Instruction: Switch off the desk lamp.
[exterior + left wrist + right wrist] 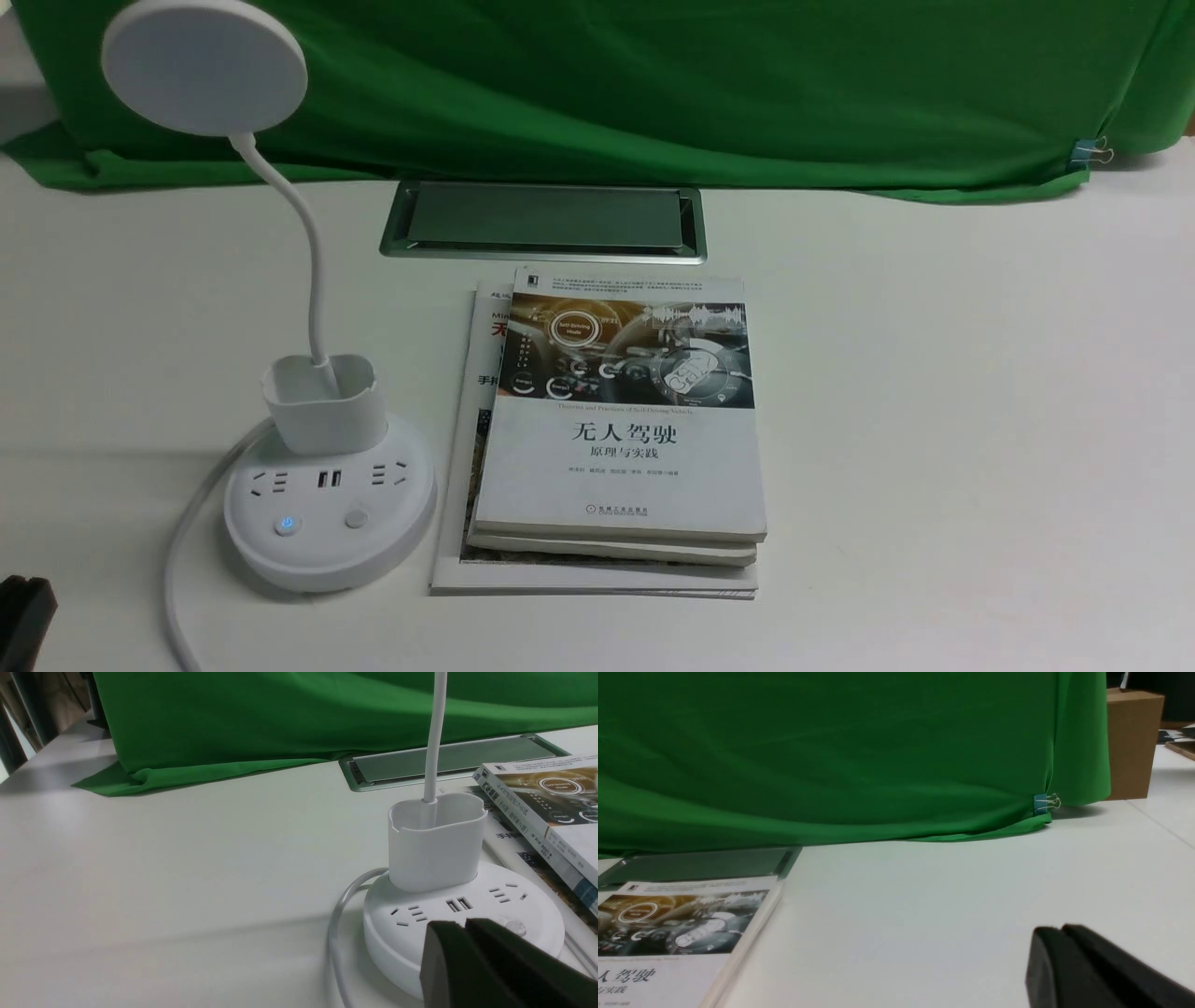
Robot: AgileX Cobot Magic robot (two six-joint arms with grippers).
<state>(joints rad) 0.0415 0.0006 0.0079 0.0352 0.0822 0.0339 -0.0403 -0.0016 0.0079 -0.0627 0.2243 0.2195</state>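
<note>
desk lamp [322,485]: white, upright, left side of the frame on the counter
head: flat round disc, upper left corner, tilted
neck: thin, curved, rising from cup-shaped holder
base: round; left button glows blue

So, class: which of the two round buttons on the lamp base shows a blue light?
The left button, glowing blue below the left socket; the right button is plain white and unlit.
</note>
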